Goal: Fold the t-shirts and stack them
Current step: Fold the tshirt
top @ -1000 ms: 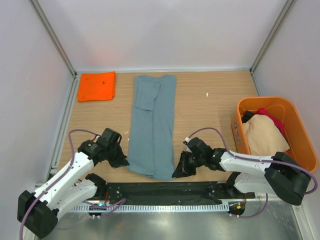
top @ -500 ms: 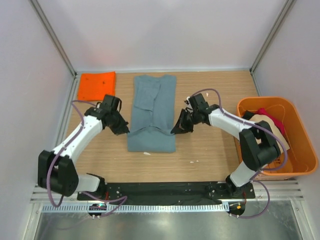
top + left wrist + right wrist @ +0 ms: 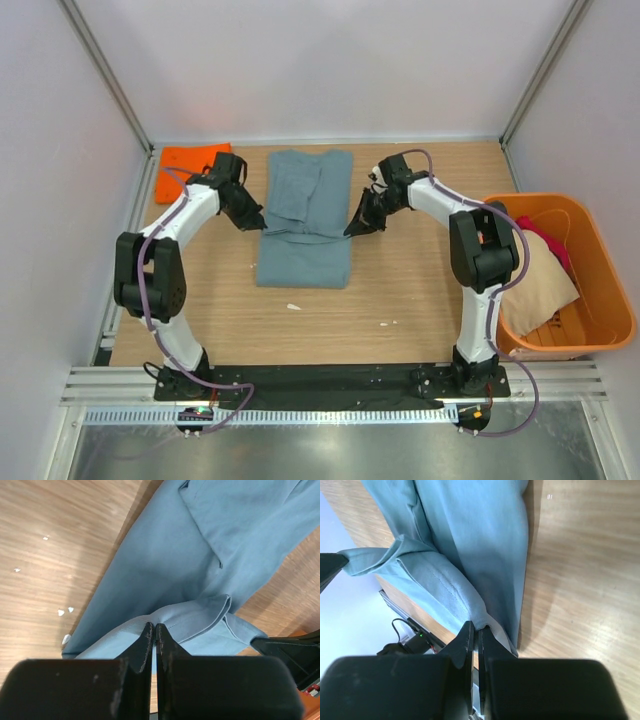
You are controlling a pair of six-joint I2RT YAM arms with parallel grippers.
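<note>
A large grey-blue t-shirt [image 3: 303,255] lies lengthwise mid-table, its near end doubled back over itself. My left gripper [image 3: 258,222] is shut on the left corner of the carried hem [image 3: 200,617], and my right gripper [image 3: 352,230] is shut on the right corner [image 3: 450,597]. Both hold the hem a little above the shirt's middle. In the wrist views the left gripper [image 3: 154,627] and the right gripper [image 3: 476,627] each pinch a thin fold of blue cloth. A folded orange t-shirt [image 3: 185,160] lies at the far left. Beige [image 3: 540,285] and red [image 3: 547,240] t-shirts sit in the tub.
The rigid orange tub [image 3: 565,346] stands at the right edge, partly behind my right arm. Small white specks [image 3: 293,306] dot the wooden table [image 3: 420,290]. Grey walls with metal frame posts close in the back and sides.
Both grippers have carried the shirt's near hem away from the arm bases toward the far end, doubling the shirt over. Both arms have stretched out.
</note>
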